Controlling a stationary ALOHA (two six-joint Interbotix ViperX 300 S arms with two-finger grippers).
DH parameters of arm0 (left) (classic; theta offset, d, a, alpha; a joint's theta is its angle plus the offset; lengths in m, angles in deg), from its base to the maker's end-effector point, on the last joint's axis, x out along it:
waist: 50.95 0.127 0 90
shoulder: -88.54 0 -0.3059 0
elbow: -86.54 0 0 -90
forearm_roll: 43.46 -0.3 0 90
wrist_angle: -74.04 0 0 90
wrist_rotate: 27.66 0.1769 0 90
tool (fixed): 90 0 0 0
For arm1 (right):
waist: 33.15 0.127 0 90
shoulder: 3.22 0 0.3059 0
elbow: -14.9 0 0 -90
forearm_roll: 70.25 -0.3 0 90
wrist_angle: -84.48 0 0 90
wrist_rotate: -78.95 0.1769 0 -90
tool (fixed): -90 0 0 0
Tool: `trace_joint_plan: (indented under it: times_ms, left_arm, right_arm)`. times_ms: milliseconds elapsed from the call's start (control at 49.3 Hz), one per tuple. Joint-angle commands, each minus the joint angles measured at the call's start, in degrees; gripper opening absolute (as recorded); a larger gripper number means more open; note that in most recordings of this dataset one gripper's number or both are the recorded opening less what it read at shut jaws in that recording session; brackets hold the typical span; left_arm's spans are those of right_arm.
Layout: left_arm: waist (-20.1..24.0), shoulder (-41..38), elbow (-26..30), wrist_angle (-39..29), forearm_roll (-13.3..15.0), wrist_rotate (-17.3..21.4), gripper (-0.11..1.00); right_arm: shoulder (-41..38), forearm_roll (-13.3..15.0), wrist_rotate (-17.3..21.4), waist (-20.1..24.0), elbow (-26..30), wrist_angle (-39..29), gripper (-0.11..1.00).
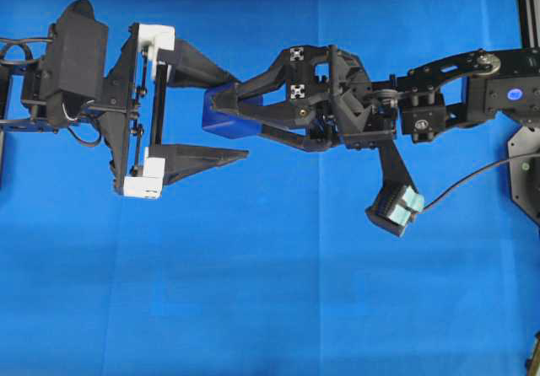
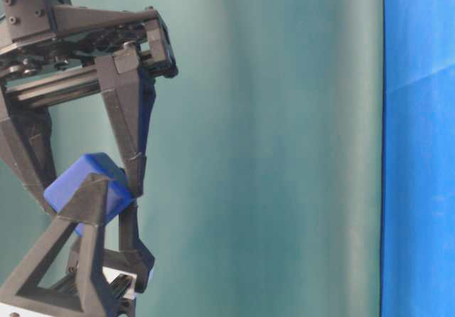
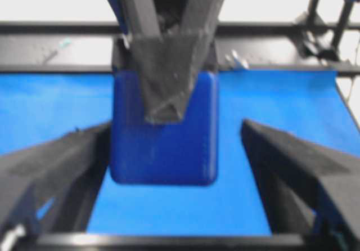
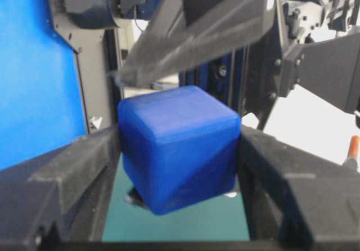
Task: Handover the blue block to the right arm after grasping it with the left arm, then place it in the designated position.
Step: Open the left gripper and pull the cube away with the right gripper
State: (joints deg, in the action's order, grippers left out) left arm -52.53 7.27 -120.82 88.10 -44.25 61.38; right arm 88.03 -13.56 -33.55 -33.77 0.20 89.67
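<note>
The blue block (image 1: 226, 120) is clamped between the fingers of the right arm's gripper (image 1: 221, 110), held in the air above the blue cloth (image 1: 278, 292). The left arm's gripper (image 1: 238, 113) is spread wide, its fingers clear of the cube, so the handover appears done; only placement remains. The cube has no long axis and is held tilted, one corner uppermost.

place: likely robotics lab | evidence: blue cloth (image 1: 270, 308) tabletop, teal backdrop (image 2: 284, 153), black frame (image 3: 56, 28)
</note>
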Motion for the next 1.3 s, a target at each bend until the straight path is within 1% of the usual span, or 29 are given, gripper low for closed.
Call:
trace_joint_plan:
  times_ms: [0, 61, 264, 385, 649, 953, 1176, 1277]
  left_arm:
    - [0.00, 0.62, 1.14, 0.53, 0.00, 0.00, 0.90]
    - [0.00, 0.70, 1.14, 0.53, 0.00, 0.00, 0.93]
    - [0.26, 0.88, 0.97, 0.62, 0.00, 0.00, 0.92]
    - [0.35, 1.23, 0.62, 0.53, 0.00, 0.00, 0.92]
    - [0.35, 1.58, 0.35, 0.53, 0.00, 0.00, 0.92]
    - [0.44, 1.49, 0.35, 0.53, 0.00, 0.00, 0.92]
    - [0.44, 1.41, 0.44, 0.53, 0.00, 0.00, 0.92]
    - [0.44, 1.49, 0.44, 0.53, 0.00, 0.00, 0.92]
  right_arm:
    - [1.32, -0.26, 0.09, 0.00, 1.49, 0.18, 0.55]
    - [1.41, -0.26, 0.09, 0.00, 1.49, 0.09, 0.55]
    - [1.49, -0.26, 0.18, 0.00, 1.32, 0.09, 0.55]
    - [2.64, -0.35, 0.18, 0.00, 0.26, -0.09, 0.55]
    - [8.79, -0.35, 0.18, 0.00, -5.19, -0.18, 0.55]
    - [16.96, -0.35, 0.26, 1.49, -11.16, -2.90, 0.55]
    - [17.05, -0.70, 0.70, 1.67, -11.69, -3.08, 0.55]
    - [16.87, -0.70, 1.85, 1.67, -11.60, -3.08, 0.55]
